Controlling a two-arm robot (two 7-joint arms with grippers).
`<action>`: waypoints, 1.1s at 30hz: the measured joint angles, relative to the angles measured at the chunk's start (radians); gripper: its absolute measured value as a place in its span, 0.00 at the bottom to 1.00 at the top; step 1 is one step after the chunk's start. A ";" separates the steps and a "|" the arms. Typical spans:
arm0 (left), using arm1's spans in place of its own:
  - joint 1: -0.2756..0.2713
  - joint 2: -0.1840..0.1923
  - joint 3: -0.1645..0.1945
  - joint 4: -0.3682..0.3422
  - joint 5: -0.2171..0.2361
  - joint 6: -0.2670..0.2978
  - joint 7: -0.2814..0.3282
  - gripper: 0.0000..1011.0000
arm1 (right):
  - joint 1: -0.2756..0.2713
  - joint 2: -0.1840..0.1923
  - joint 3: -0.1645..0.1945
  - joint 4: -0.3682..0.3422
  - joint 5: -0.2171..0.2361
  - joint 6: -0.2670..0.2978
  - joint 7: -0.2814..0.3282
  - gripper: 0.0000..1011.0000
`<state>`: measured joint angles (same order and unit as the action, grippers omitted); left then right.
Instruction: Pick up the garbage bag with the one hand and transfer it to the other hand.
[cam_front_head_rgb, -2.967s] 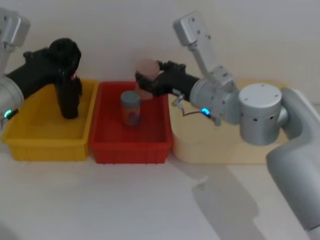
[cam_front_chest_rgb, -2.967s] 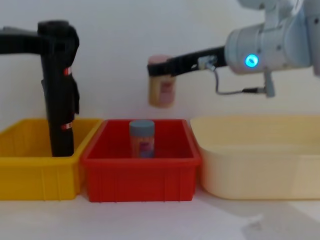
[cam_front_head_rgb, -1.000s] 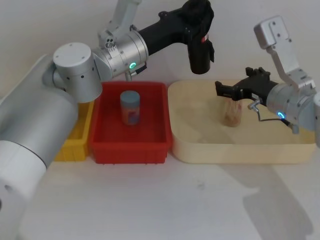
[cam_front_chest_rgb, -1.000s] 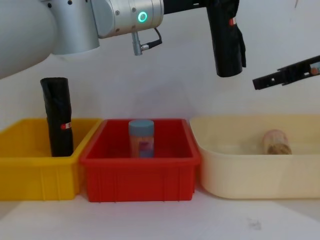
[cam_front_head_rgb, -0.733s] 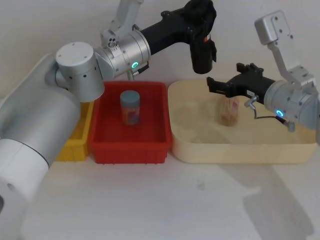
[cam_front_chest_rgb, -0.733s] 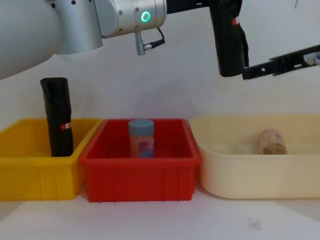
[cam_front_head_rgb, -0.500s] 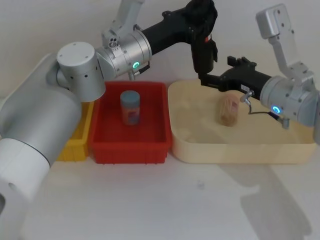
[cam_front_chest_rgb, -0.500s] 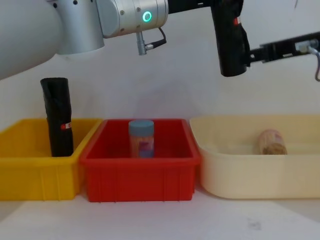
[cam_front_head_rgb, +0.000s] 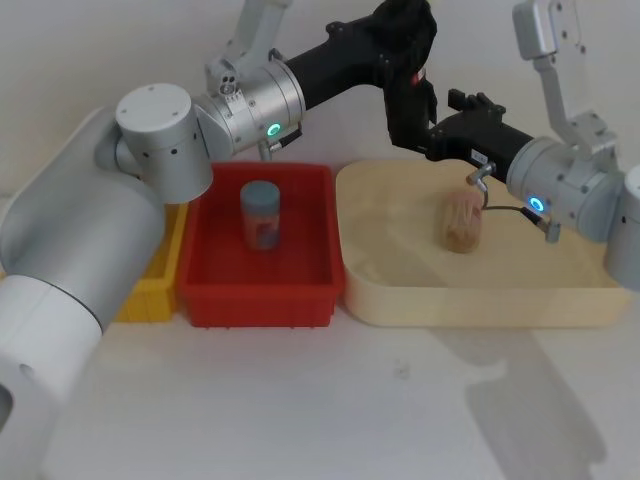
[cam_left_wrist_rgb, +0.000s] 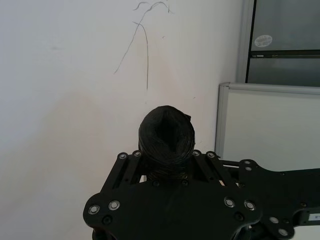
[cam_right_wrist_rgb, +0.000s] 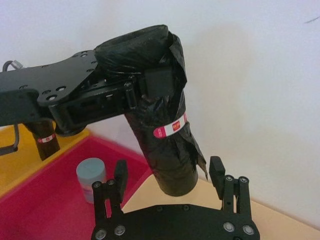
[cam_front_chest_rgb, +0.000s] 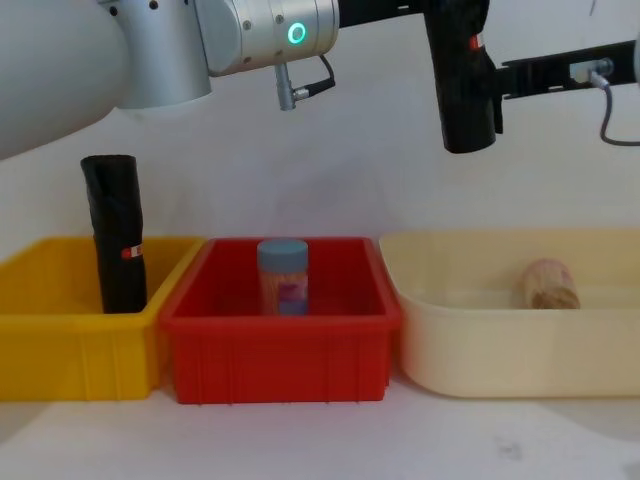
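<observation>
Spare black roll (cam_front_chest_rgb: 113, 235) is standing upright in the yellow bin (cam_front_chest_rgb: 60, 340). Blue-capped jar (cam_front_chest_rgb: 283, 277) is standing mid red bin (cam_front_chest_rgb: 280, 350). Left gripper (cam_front_head_rgb: 405, 45) is clamping the garbage bag (cam_front_head_rgb: 407, 105) by its upper part, holding it upright in the air over the far-left corner of the cream tray (cam_front_head_rgb: 480, 300). Right gripper (cam_right_wrist_rgb: 168, 175) is closing in on the bag's lower end, fingers spread wide. Tan jar (cam_front_head_rgb: 462, 222) is lying in the tray.
</observation>
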<state>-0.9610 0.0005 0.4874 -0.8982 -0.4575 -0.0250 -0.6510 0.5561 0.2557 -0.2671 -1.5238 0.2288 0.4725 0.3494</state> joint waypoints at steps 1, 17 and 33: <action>0.000 0.000 0.000 0.000 0.000 0.000 0.000 0.34 | 0.002 -0.002 -0.001 0.003 -0.001 -0.002 -0.003 0.99; -0.001 -0.001 0.000 0.002 0.000 -0.001 0.000 0.34 | 0.059 -0.046 -0.043 0.089 -0.026 -0.049 -0.047 0.99; -0.001 -0.002 0.000 0.002 0.000 -0.001 0.000 0.34 | 0.096 -0.073 -0.064 0.143 -0.041 -0.076 -0.064 0.81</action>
<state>-0.9624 -0.0010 0.4874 -0.8959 -0.4573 -0.0260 -0.6513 0.6520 0.1825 -0.3312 -1.3813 0.1883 0.3962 0.2851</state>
